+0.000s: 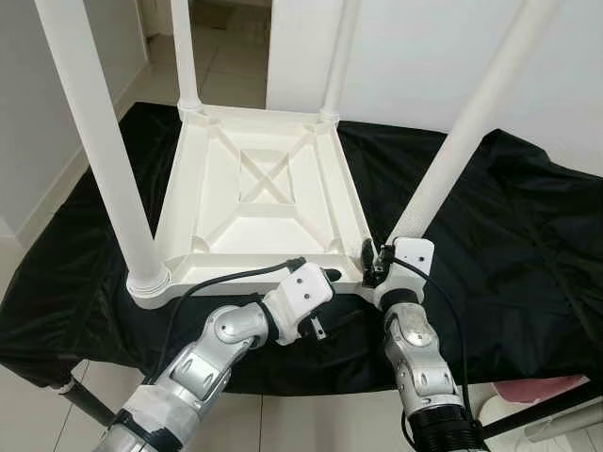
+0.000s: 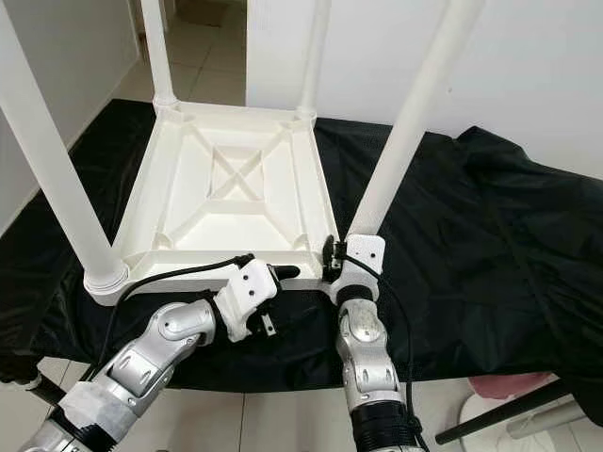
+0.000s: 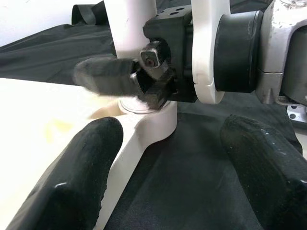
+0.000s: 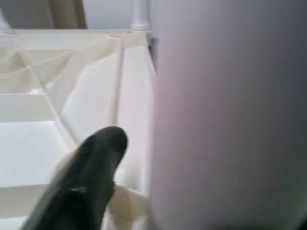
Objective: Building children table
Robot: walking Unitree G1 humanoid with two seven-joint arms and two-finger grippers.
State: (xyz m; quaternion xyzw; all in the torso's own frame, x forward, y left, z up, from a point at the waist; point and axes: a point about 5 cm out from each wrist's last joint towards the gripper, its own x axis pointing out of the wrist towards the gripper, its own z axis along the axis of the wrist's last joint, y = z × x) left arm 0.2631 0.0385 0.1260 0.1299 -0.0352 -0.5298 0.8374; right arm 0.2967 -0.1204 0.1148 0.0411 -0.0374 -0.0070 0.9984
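A white children's table point(image 1: 254, 188) lies upside down on a black cloth. Its near right leg point(image 1: 452, 160) rises slanted from the front right corner socket. My right gripper point(image 1: 372, 259) is at the base of that leg, open around it; in the right wrist view one black finger point(image 4: 96, 163) lies beside the leg point(image 4: 225, 120), and the other is hidden behind it. My left gripper point(image 1: 330, 276) hovers at the table's front edge, open, pointing at the same corner. In the left wrist view its fingers point(image 3: 91, 158) flank the corner socket point(image 3: 148, 115).
Three more legs stand upright: near left point(image 1: 104, 151), far left point(image 1: 184, 56), far right point(image 1: 341, 56). The black cloth point(image 1: 509, 235) covers a low work table with room on the right. A pink object point(image 1: 537, 388) lies on the floor at lower right.
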